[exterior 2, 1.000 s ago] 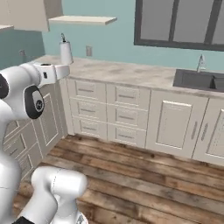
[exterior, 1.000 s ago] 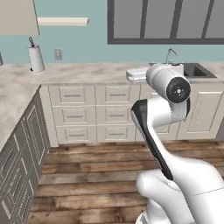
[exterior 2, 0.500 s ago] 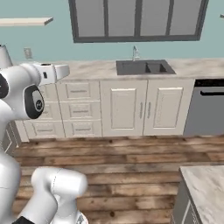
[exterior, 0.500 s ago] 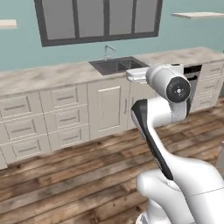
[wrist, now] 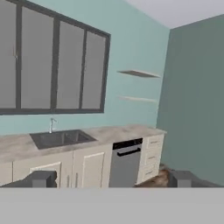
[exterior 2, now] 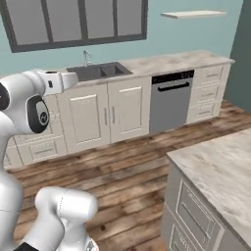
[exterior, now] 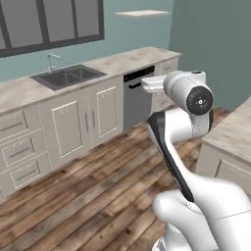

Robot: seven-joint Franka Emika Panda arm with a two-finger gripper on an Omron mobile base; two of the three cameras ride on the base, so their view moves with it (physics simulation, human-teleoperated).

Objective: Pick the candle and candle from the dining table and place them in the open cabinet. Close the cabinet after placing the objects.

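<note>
Progress: we judge the task barely begun. We see neither candle in these views, nor the open cabinet, so picking, placing and closing all look to be left.

Left to right, we list:

- Window (wrist: 48, 65): dark-framed panes on the teal wall, over the sink.
- Sink (exterior: 67, 76): sunk in the marble-look worktop (exterior 2: 171, 62), faucet (exterior 2: 86, 57) behind it.
- Base cupboards (exterior 2: 109, 116): cream doors under the sink, shut.
- Dishwasher (exterior 2: 170, 100): grey front with a dark bar handle, just right of the cupboards.
- Drawer stack (exterior 2: 208, 93): cream, at the run's right end.
- Wall shelves (wrist: 139, 74): two pale boards above the dishwasher, bare as far as we can tell.
- Dining table (exterior 2: 220, 166): only its near corner, veined top and cream drawer fronts, at the right edge of both base views. The part we see carries nothing; where the candles stand we cannot say.

Arm: folded high over the base, hand level and pointing out across the wood floor (exterior: 83, 191) toward the sink run, well apart from worktop and table.

Gripper (wrist: 111, 178): its two dark fingertips (wrist: 41, 178) stand wide apart at the bottom of the hand view, nothing between them.

Judgement: we think the base must bring more of the table in front of the arm before any reach is worth trying.
</note>
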